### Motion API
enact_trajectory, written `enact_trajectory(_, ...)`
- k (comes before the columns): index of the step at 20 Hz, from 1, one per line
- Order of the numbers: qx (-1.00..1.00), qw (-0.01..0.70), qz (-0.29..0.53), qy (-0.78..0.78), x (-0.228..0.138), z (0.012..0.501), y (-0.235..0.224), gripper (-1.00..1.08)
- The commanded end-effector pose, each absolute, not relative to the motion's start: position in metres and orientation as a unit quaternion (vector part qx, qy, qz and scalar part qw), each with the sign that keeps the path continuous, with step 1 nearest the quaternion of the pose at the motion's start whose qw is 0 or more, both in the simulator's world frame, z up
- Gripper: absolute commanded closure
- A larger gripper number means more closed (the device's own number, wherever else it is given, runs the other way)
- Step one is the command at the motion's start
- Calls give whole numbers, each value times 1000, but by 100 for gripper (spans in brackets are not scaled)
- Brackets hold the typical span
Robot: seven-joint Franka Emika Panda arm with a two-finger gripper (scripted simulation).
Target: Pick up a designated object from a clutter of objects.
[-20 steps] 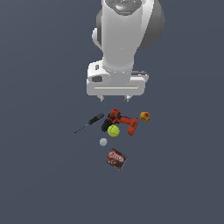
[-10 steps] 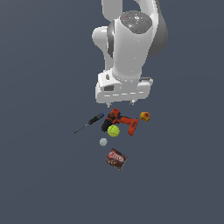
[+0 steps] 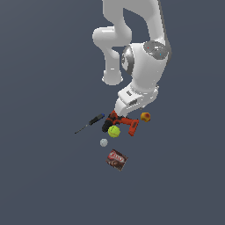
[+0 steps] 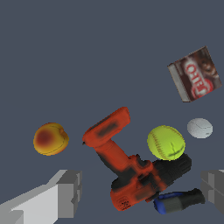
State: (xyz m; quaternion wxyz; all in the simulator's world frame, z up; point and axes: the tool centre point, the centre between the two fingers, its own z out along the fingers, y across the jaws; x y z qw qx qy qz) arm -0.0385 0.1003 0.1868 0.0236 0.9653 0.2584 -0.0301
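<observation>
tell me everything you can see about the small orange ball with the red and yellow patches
The small round orange ball has a smooth, matte-looking skin, with a dark red blotch at its middle fading to yellow-orange at the edges, much like a peach. It rests on the dark grey floor, apart from the rest of the clutter, off the battery end of the red-and-black power drill, on the exterior view's right. Nothing touches it; the gripper is open above the drill.

Matt, smooth orange ball (image 4: 50, 139); glossy plastic-looking drill (image 4: 131, 168).
</observation>
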Motion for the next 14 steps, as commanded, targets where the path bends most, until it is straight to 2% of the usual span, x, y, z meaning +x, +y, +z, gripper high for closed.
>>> enact_trajectory(1,950,22,-26,309,-48,167,120,-92)
enact_trajectory(14,863,5,-5,505,-106,97,194,-92)
